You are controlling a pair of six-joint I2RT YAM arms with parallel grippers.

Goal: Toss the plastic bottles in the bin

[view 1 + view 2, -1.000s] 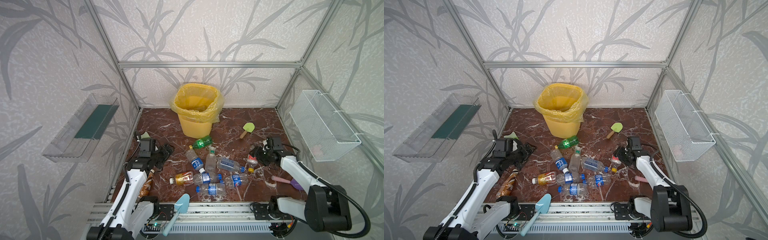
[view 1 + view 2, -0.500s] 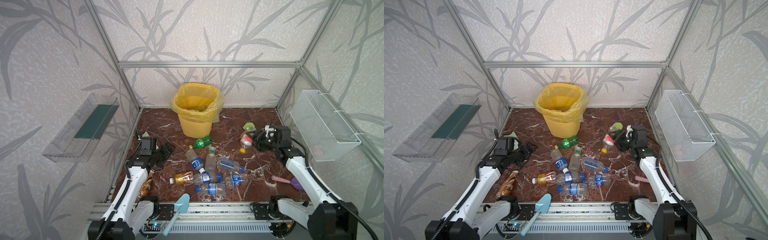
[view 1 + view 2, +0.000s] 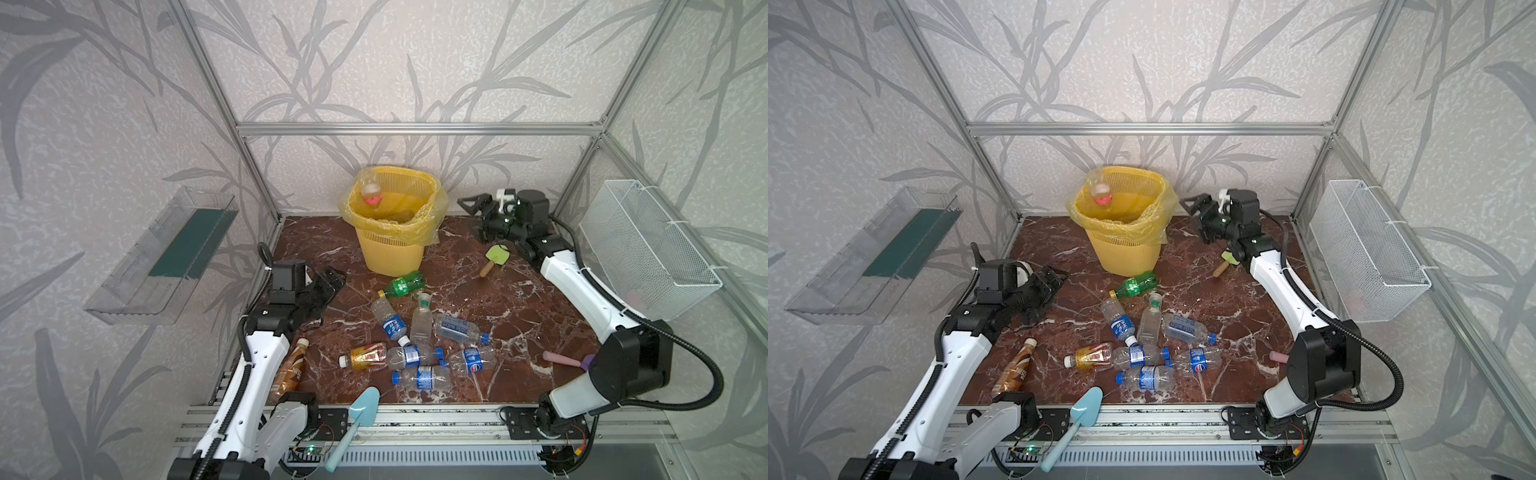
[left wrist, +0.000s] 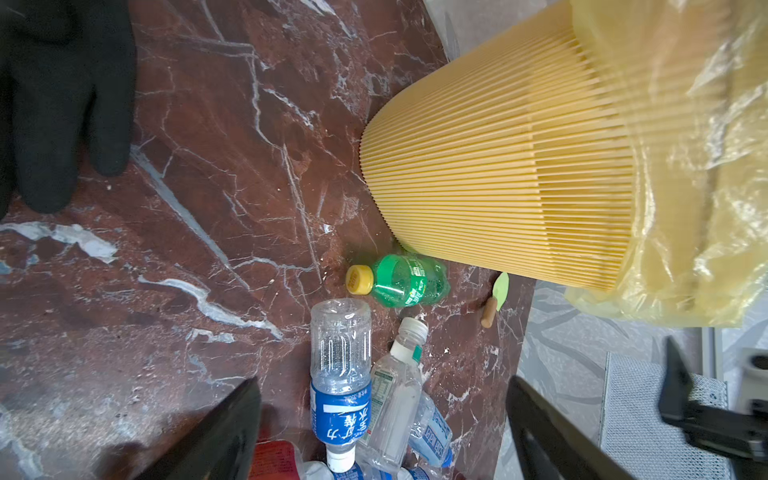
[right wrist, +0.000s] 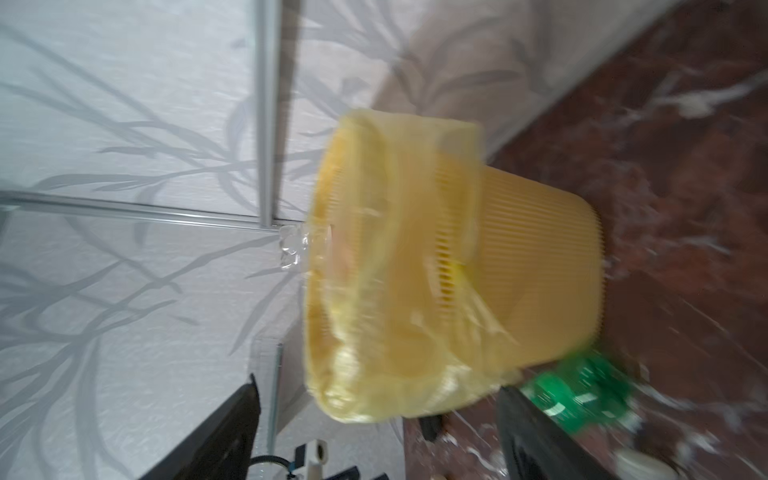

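The right gripper (image 3: 475, 220) (image 3: 1197, 220) hangs raised beside the yellow lattice bin (image 3: 392, 249) (image 3: 1125, 253). Its jaws are spread wide toward the bin's rim with nothing between them. In the right wrist view its black fingers (image 5: 228, 436) stand well apart, and the bin fills the space straight ahead of them. Past those tips, at the side of the bin's mouth farthest from this gripper, a small clear bottle with a red-pink label (image 3: 370, 194) (image 3: 1101, 194) shows as a blur against the yellow bag liner. It seems to sit at or just inside the rim, but the blur hides whether it touches the bag. Below and slightly behind the right gripper, a green paddle with a wooden handle (image 3: 496, 258) lies on the marble floor. The left gripper (image 3: 328, 286) (image 3: 1054, 282) sits low over the floor, well apart from the bin, also with its jaws apart and empty. Its fingers (image 4: 228, 436) frame what lies ahead. Farthest out, a green bottle with a yellow cap (image 4: 405, 280) (image 3: 405, 284) lies on its side just beside the bin's foot. Nearer the tips are a clear blue-labelled bottle (image 4: 340, 374) and a clear white-capped bottle (image 4: 395, 399), side by side. More blue-labelled bottles and an orange-labelled bottle (image 3: 365, 357) lie heaped between the two arms, closer to the left gripper. Behind the left gripper, a brown bottle (image 3: 291, 365) lies against its arm.
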